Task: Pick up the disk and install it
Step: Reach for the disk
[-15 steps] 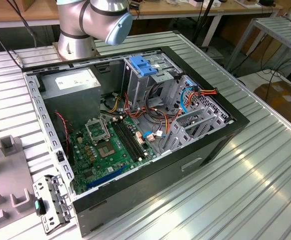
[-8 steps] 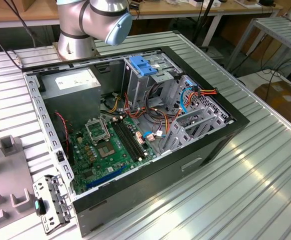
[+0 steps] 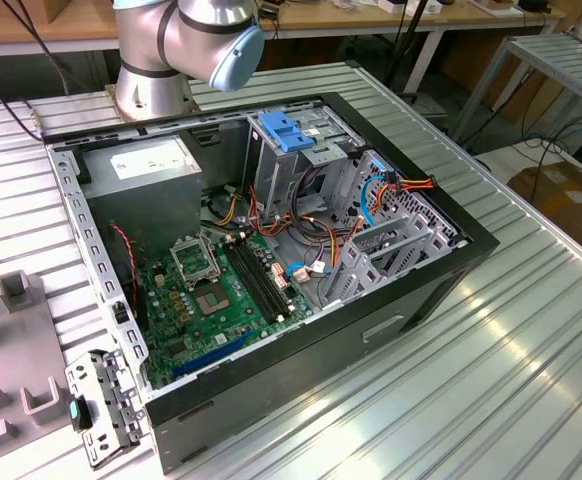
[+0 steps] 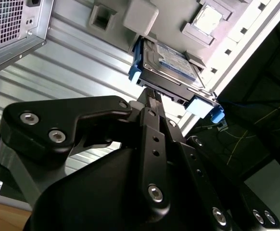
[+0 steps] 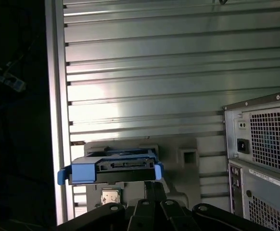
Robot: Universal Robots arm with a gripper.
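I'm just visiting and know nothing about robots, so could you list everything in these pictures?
Table: one, ribbed silver metal, under everything.
Computer case: one, black, lid off, on the table.
Circuit board: one, green, inside the case.
Power supply: one, grey, inside the case.
Bracket: one, pale blue, atop the case's drive cage.
Cables: several, red, yellow, blue, inside the case.
Holder: one, grey, on the table beside the case.
Disk: one, dark with bright blue rails, on the holder.
Robot arm: one, silver and pale blue, behind the case in the exterior view.
Pincer: one, black, shut, tip close by the disk's edge.
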